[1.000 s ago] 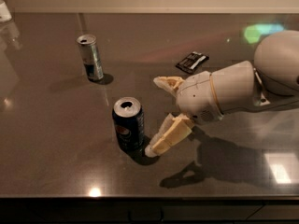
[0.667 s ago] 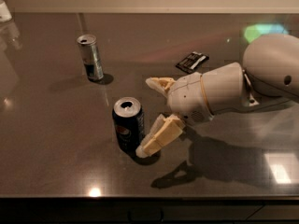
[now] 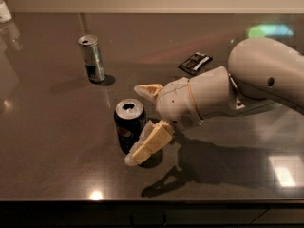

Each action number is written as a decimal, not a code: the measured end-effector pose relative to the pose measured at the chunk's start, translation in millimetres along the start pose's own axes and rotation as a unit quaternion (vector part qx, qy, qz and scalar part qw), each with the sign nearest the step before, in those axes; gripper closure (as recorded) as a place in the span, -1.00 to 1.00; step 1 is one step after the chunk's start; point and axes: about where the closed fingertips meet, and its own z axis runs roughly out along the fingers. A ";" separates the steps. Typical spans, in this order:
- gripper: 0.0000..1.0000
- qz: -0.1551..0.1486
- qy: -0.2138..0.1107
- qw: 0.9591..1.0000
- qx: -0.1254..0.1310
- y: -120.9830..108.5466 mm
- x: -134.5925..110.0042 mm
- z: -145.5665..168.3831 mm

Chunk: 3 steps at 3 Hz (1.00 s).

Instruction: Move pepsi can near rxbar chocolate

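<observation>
The pepsi can [image 3: 128, 125] stands upright on the dark table, left of centre, with its silver top showing. The rxbar chocolate [image 3: 195, 62] lies flat at the back, right of centre, well apart from the can. My gripper [image 3: 137, 125] reaches in from the right and is open. One finger [image 3: 149, 90] is behind the can's right side and the other finger [image 3: 146, 146] is in front of it, so the can stands partly between them. I cannot tell whether either finger touches the can.
A taller, slimmer silver-and-blue can [image 3: 91, 58] stands at the back left. A pale object [image 3: 4, 11] sits at the far left corner. The table's front edge [image 3: 142, 202] runs along the bottom. My arm [image 3: 247, 87] covers the right middle.
My gripper has moved left toward the pepsi can, so its fingers now straddle the can's right side. The can, the bar and the slim can have not moved.
</observation>
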 end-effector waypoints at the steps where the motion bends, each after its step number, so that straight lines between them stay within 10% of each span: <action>1: -0.67 0.011 0.000 1.000 -0.005 -2.8 0.3 1.5; 3: 0.26 0.022 -0.004 1.000 0.005 -11.4 -2.7 -14.4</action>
